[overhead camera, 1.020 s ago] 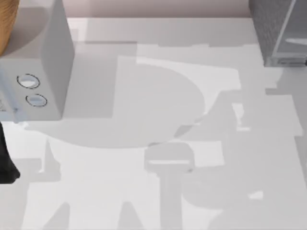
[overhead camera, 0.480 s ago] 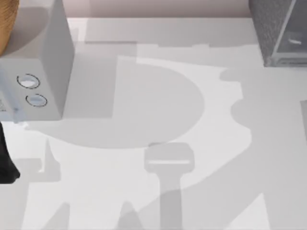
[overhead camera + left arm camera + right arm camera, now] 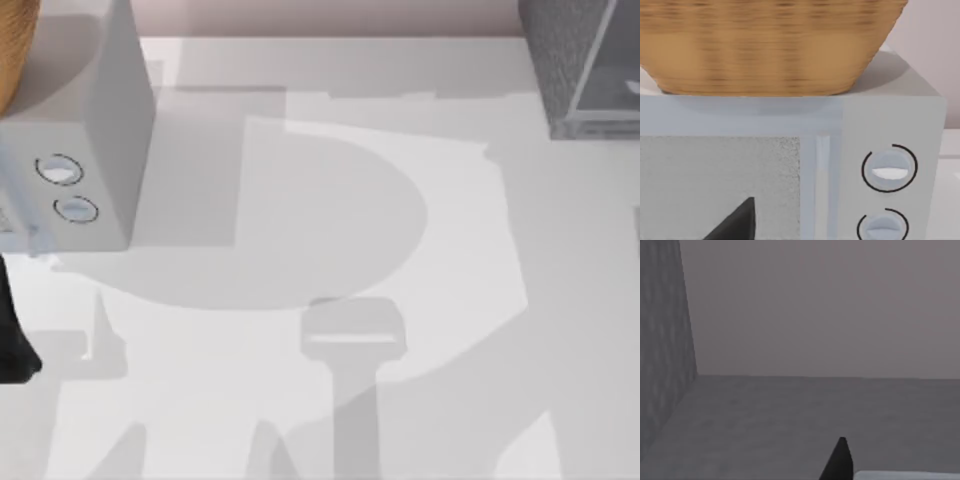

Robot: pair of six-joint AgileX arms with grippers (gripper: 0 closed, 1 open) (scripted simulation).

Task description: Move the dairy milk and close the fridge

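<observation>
Two boxes stand at the far corners of the white desk (image 3: 300, 420): the dark speckled fridge (image 3: 565, 60) at the far right, and a light-grey box with two round dials (image 3: 85, 130) at the far left. The fridge's paler glassy door panel (image 3: 610, 85) faces along the desk's right edge. On top of the dial box sits a woven basket (image 3: 770, 45). My left arm (image 3: 12, 340) is a dark shape at the desk's left edge, just in front of the dial box; one dark finger (image 3: 737, 222) points at that box's speckled window (image 3: 715, 185). Whether either gripper is open or closed, I cannot tell. One dark finger (image 3: 839, 460) of the right gripper hangs over a grey floor beside a speckled wall (image 3: 662, 340).
</observation>
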